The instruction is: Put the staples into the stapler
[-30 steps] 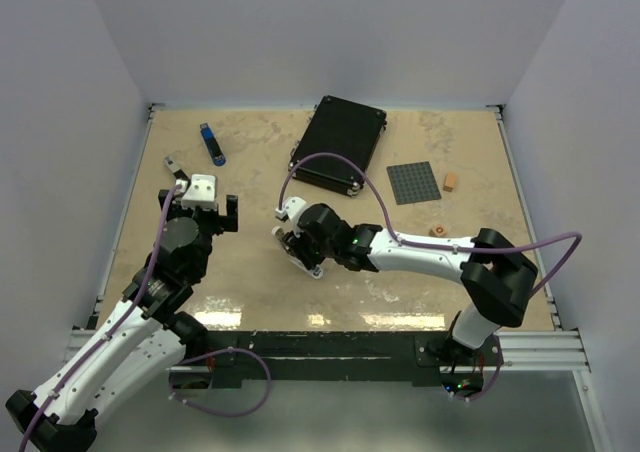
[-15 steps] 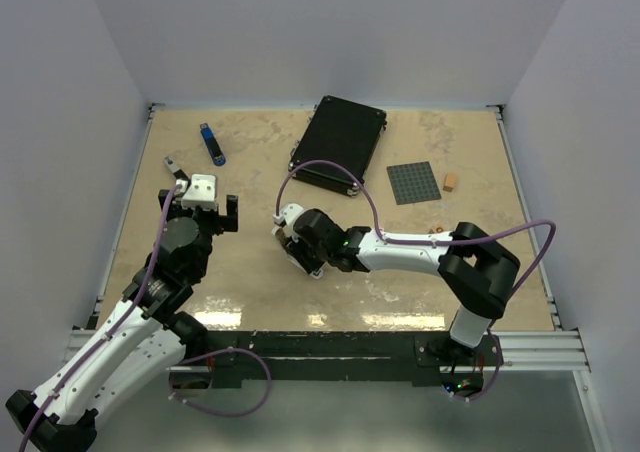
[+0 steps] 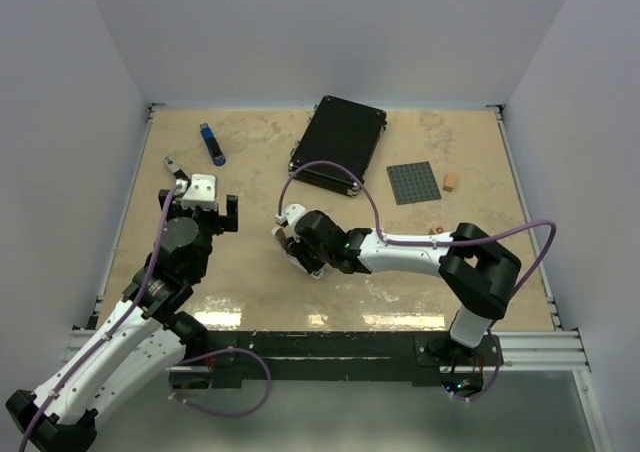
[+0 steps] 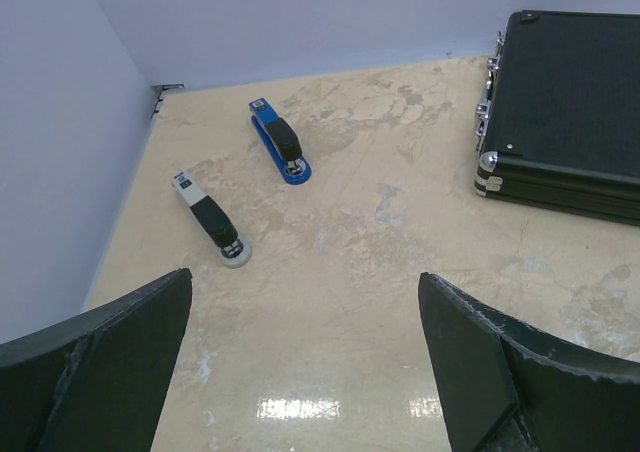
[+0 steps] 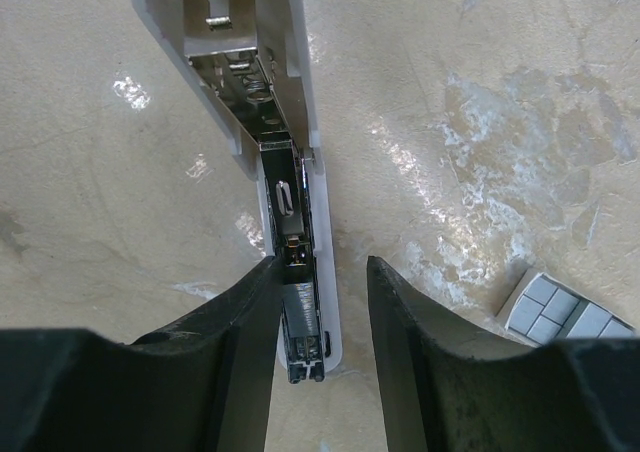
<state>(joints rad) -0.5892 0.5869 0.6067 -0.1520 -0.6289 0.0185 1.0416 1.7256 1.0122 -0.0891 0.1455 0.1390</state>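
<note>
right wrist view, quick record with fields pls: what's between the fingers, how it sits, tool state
object: white stapler
condition: swung open, metal magazine exposed
rests on: table
right tool: open, fingers straddling the magazine, gap on one side
nearby: small grey gridded piece, lower right

Black case [image 3: 340, 142], grey plate [image 3: 413, 182] (orange cube [image 3: 450, 181] just beside)

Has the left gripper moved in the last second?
No. In the top view the left gripper sits at the same spot on the near side of the blue stapler as a second ago, wide open.
</note>
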